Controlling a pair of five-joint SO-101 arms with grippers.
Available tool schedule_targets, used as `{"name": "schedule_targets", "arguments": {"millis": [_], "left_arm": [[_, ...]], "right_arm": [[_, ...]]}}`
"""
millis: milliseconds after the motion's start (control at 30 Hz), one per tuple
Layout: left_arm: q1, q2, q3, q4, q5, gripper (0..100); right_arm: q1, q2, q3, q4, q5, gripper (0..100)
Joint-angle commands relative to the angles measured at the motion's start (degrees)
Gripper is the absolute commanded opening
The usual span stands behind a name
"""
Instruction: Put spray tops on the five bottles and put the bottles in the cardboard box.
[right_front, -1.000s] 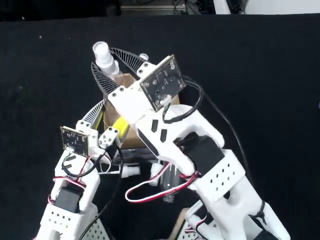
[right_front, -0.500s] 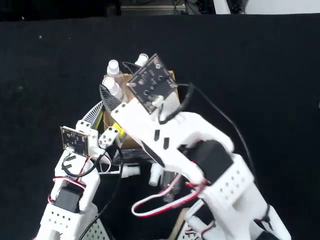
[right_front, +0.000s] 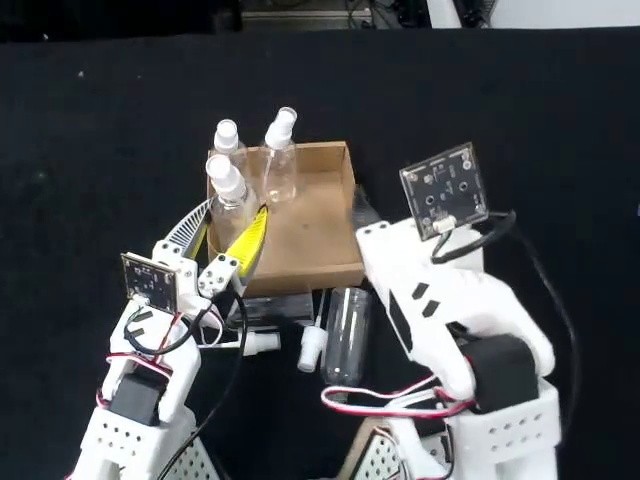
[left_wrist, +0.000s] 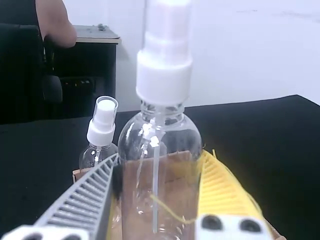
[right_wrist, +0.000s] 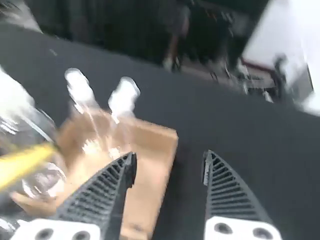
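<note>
The cardboard box (right_front: 318, 222) sits mid-table. Three clear bottles with white spray tops stand along its left side, at the back left (right_front: 228, 146), the back middle (right_front: 281, 152) and the front left (right_front: 231, 195). My left gripper (right_front: 226, 228) is shut on the front-left bottle (left_wrist: 159, 175), with the grey finger (left_wrist: 82, 200) and the yellow finger (left_wrist: 220, 192) against its sides. My right gripper (right_wrist: 167, 167) hangs open and empty above the box's right edge (right_wrist: 150, 150). A topless bottle (right_front: 347, 335) lies on the table before the box, with two loose spray tops (right_front: 313, 347) (right_front: 256, 343) beside it.
The black tabletop (right_front: 520, 120) runs wide around the box. Both arm bases (right_front: 490, 410) stand at the near edge, close behind the lying bottle. Red and black cables (right_front: 385, 398) loop by the right arm.
My right gripper lowered a capped bottle at the box's back-left corner, let it go and drew back to the right, open. The left arm has kept still.
</note>
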Motion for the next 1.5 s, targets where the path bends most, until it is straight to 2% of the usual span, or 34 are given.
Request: {"name": "schedule_targets", "arguments": {"millis": [0, 133, 300, 533, 733, 833, 1000, 1100, 1467], "left_arm": [[0.5, -0.9, 1.3, -4.1, -0.4, 8], [0.8, -0.9, 1.3, -9.2, -0.4, 8], [3.9, -0.8, 1.3, -10.3, -0.2, 8], [11.5, -0.8, 1.3, -14.3, 0.0, 8], [15.9, -0.8, 1.3, -14.4, 0.0, 8], [17.6, -0.8, 1.3, -14.4, 0.0, 8], [18.9, -0.7, 1.3, -19.2, 0.0, 8], [19.3, -0.7, 1.3, -21.7, 0.0, 8], [18.8, -0.7, 1.3, -22.5, -0.4, 8]], "right_arm": [[3.3, -8.7, 10.6, -5.1, -1.0, 18.8], [0.8, -17.6, 16.5, -6.2, -3.9, 18.8], [0.8, -23.1, 21.1, -6.5, -3.9, 18.8], [6.8, -23.3, 22.3, -6.9, -3.9, 18.8], [21.7, -23.2, 23.7, -10.7, -4.2, 18.8], [25.9, -23.2, 27.5, -15.3, -4.4, 18.8], [28.0, -23.2, 33.4, -21.5, -4.6, 18.8], [29.4, -23.2, 33.7, -22.0, -7.5, 18.8], [29.5, -23.2, 34.3, -22.0, -9.1, 18.8]]}}
